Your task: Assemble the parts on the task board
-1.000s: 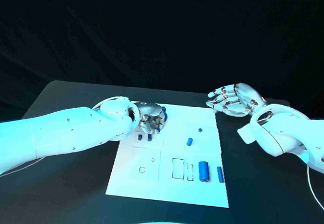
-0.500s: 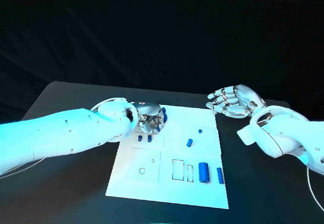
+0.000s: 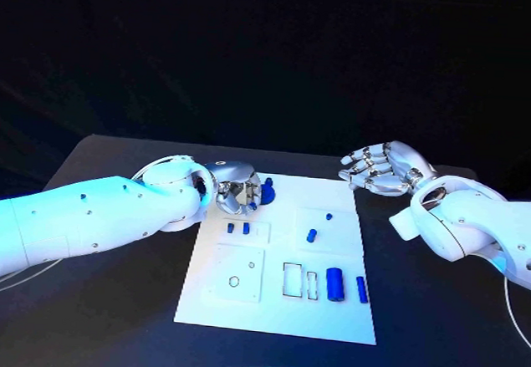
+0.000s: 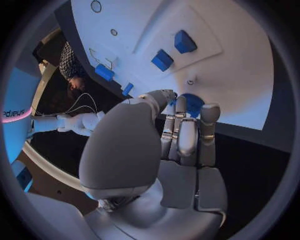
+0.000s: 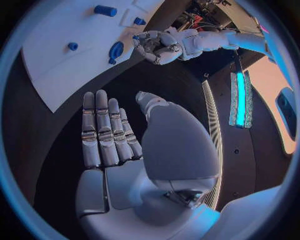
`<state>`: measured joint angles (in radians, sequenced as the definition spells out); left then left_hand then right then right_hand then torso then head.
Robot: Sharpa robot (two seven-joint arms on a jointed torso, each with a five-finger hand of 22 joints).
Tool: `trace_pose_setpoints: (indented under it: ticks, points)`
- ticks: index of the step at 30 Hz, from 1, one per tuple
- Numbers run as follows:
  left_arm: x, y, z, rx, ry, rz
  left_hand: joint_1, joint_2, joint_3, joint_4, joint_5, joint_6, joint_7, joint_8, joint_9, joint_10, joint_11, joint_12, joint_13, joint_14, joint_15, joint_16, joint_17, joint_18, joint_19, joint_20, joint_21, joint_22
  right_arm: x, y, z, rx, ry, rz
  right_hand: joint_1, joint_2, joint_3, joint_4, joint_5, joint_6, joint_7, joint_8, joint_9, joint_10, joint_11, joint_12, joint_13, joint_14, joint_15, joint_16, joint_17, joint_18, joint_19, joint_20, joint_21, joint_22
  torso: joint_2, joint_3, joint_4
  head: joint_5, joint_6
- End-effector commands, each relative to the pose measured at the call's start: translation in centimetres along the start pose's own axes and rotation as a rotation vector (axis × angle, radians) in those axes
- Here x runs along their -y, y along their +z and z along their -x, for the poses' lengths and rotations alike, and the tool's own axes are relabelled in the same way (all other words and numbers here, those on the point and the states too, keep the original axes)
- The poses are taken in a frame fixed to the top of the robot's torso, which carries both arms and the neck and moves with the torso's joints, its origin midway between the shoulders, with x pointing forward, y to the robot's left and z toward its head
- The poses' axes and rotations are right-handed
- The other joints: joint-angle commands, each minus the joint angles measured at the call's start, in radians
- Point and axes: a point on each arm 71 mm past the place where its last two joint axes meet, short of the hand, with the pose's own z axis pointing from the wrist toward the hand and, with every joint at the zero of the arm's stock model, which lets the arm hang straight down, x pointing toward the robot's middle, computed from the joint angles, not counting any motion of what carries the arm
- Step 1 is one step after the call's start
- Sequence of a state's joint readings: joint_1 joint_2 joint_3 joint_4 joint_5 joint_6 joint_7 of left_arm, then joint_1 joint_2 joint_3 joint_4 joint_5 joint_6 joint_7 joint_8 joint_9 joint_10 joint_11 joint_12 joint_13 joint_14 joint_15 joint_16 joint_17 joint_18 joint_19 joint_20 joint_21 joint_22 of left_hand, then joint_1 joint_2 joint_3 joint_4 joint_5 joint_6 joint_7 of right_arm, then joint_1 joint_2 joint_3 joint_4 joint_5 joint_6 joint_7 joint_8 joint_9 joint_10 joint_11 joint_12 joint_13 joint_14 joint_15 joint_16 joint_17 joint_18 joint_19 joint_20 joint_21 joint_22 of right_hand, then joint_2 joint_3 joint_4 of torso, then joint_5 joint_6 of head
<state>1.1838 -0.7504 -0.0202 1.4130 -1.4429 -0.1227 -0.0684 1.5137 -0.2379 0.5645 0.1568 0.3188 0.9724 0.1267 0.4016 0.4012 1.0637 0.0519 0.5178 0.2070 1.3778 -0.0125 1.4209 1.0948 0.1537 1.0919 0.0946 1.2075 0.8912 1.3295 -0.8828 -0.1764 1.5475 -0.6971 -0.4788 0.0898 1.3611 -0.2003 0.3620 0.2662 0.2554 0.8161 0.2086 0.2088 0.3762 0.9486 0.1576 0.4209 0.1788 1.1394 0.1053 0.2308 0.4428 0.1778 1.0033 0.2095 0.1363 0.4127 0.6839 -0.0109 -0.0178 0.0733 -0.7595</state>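
Task board (image 3: 330, 317): flat white rectangular plate at the centre of the black desk (image 3: 101, 307), marked with outlined recesses and small holes.

Parts: small blue pieces. Two short pegs (image 3: 237, 229) stand side by side at the board's 10 o'clock; one oblong piece (image 3: 312, 234) and a tiny stud (image 3: 331, 213) lie toward 1 o'clock; a thick cylinder (image 3: 333, 284) and a thin rod (image 3: 362, 289) lie parallel at 4 o'clock.

Left hand (image 3: 235, 190): silver, at the board's 11 o'clock corner. Fingers (image 4: 187, 137) curl in and pinch a rounded blue part (image 3: 267, 192), lifted just above the board.

Right hand (image 3: 384, 167): silver, over the desk beyond the board's 1 o'clock corner. Fingers (image 5: 103, 130) extended and released, holding nothing.

Writing: none legible on the board or the parts.
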Motion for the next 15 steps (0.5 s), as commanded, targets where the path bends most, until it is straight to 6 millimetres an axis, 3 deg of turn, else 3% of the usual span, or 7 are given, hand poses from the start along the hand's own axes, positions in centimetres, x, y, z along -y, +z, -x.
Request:
trace_pose_setpoints:
  ticks: [1, 15]
  points:
    - [-0.3, -0.2, 0.0, -0.025, -0.026, 0.019, -0.01, 0.002, -0.001, -0.005, 0.005, 0.008, -0.002, -0.008, 0.0, 0.006, 0.001, -0.006, 0.0, 0.008, 0.001, 0.005, -0.002, -0.007, 0.007, 0.001, 0.003, 0.0, 0.0, 0.0, -0.1, -0.013, 0.0, 0.01, -0.003, -0.011, 0.003, -0.002, -0.004, -0.01, 0.024, -0.001, -0.002, 0.0, 0.004, -0.004, -0.003, -0.008, -0.001, -0.007, -0.002, 0.003, -0.003, 0.003, -0.006, -0.002, 0.001, -0.0004, 0.0006, 0.002, -0.001]
    - [-1.6, -0.3, -0.1, -0.055, -0.018, 0.062, -0.027, -0.006, -0.006, -0.004, 0.003, 0.011, -0.003, -0.015, 0.001, 0.012, 0.001, -0.019, -0.001, 0.007, 0.002, 0.004, -0.005, -0.006, 0.002, 0.002, 0.0, -0.004, 0.0, 0.0, -0.2, -0.015, 0.001, 0.008, -0.003, -0.01, 0.003, -0.002, -0.004, -0.01, 0.025, -0.001, -0.002, -0.001, 0.005, -0.005, -0.006, -0.009, -0.001, -0.009, -0.003, 0.003, -0.004, 0.004, -0.008, -0.004, 0.002, -0.0022, -0.0019, 0.008, -0.001]
